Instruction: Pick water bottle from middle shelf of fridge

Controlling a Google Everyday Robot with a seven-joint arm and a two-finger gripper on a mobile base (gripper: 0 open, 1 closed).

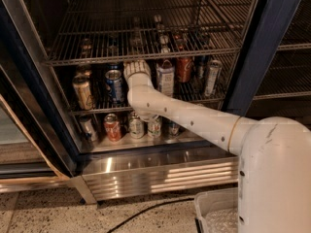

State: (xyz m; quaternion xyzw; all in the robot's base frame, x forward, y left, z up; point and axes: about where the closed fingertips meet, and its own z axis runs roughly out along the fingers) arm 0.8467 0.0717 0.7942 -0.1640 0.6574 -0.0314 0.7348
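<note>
The fridge (262, 47) stands open, with dark blue frames and a ribbed steel base panel. My white arm reaches in from the lower right. My gripper (137, 69) is on the middle shelf (97, 109), between a blue can (114, 85) and a bottle with a white label (165, 77). Its wrist blocks the spot right behind it. The water bottle is hidden there or out of view; I cannot make it out.
A gold can (83, 92), a red can (184, 69) and a tall silver can (211, 76) share that shelf. More cans (112, 127) stand on the steel floor below. A wire rack (146, 56) hangs just above the gripper. A white bin (218, 217) and a black cable (146, 210) lie on the ground.
</note>
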